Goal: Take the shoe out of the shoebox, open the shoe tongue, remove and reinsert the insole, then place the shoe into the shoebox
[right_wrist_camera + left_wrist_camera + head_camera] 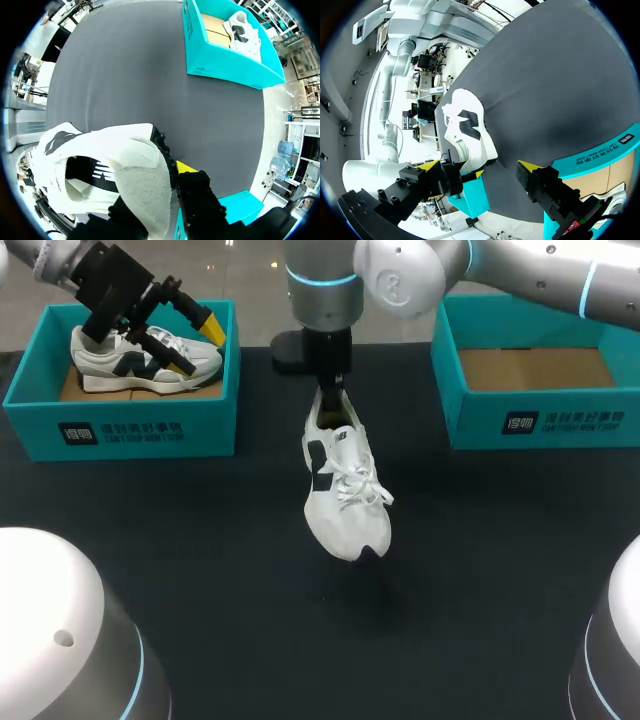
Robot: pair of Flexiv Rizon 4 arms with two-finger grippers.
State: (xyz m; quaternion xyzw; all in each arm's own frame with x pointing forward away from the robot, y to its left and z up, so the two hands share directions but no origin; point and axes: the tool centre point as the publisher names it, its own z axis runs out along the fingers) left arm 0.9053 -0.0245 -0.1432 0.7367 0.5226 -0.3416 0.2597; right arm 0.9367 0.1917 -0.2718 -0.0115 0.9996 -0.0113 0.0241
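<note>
Head view, right gripper [330,390]: closed on the heel collar of the white shoe [345,485]. The shoe hangs toe-down over the middle of the table [200,590], seemingly clear of it.
Head view, left gripper [195,345]: fingers spread, holding nothing, over the left shoebox [120,430] at far left, just above a second shoe [140,360] lying inside.
Head view, right shoebox [540,425]: far right, well apart from the hanging shoe.
Left wrist view: nothing between our open fingers. The white shoe hangs side-on ahead.
Right wrist view: one fingertip [184,167] presses the outside of the heel. The other is hidden by the collar.
Handling, our judgement: light. The upper and tongue are soft, the laces loose, the sole stiffer. Steady it by the midsole and pinch the tongue at its top edge.
</note>
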